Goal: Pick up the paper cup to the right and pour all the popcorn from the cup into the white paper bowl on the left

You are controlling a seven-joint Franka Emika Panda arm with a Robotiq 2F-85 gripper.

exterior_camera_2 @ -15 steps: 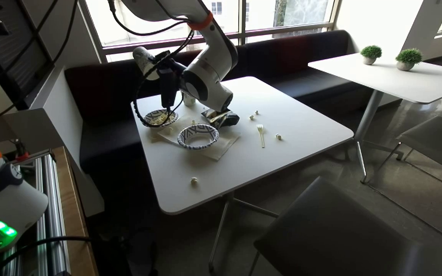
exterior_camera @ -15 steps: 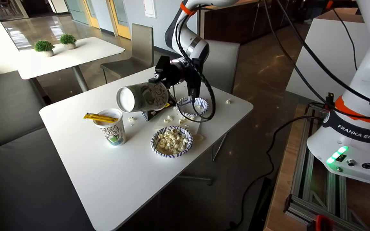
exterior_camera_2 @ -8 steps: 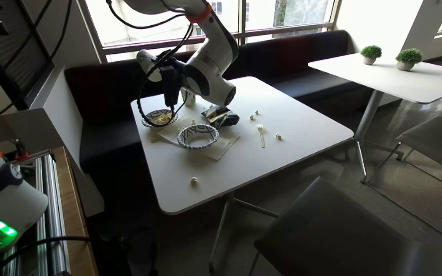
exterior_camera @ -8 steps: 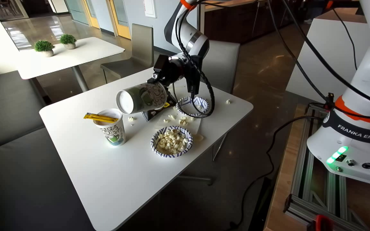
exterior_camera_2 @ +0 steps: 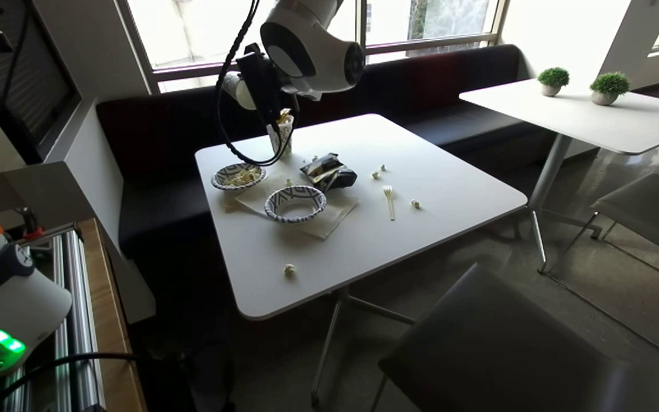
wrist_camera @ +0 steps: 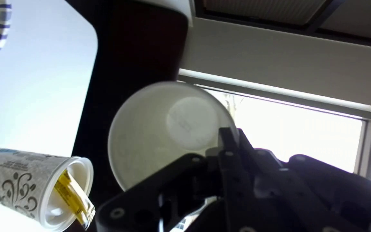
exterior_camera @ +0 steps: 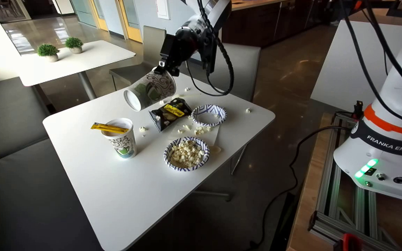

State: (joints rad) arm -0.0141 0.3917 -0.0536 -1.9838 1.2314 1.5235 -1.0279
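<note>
My gripper [exterior_camera: 166,71] is shut on the rim of a paper cup [exterior_camera: 150,90], holding it tilted above the table, base low and away from the bowls. In the wrist view my gripper [wrist_camera: 238,137] pinches the wall of the cup [wrist_camera: 140,141]; no popcorn shows in the visible inside, part of which the fingers hide. A patterned white paper bowl [exterior_camera: 186,169] holds a heap of popcorn [exterior_camera: 188,153]; this bowl [exterior_camera_2: 239,187] also shows in an exterior view. A second patterned bowl [exterior_camera: 201,111] holds at most a few pieces.
A standing cup [exterior_camera: 121,143] with a yellow packet [exterior_camera: 109,128] is on the table [exterior_camera: 124,195]. A black snack bag [exterior_camera: 170,113] lies behind the bowls. Loose popcorn [exterior_camera: 199,131], a napkin [exterior_camera_2: 329,214] and a fork [exterior_camera_2: 389,203] lie about. A chair [exterior_camera_2: 495,337] stands near.
The arm has lifted the cup up and back from the table, and its mouth now points more upward. The snack bag and standing cup show more fully.
</note>
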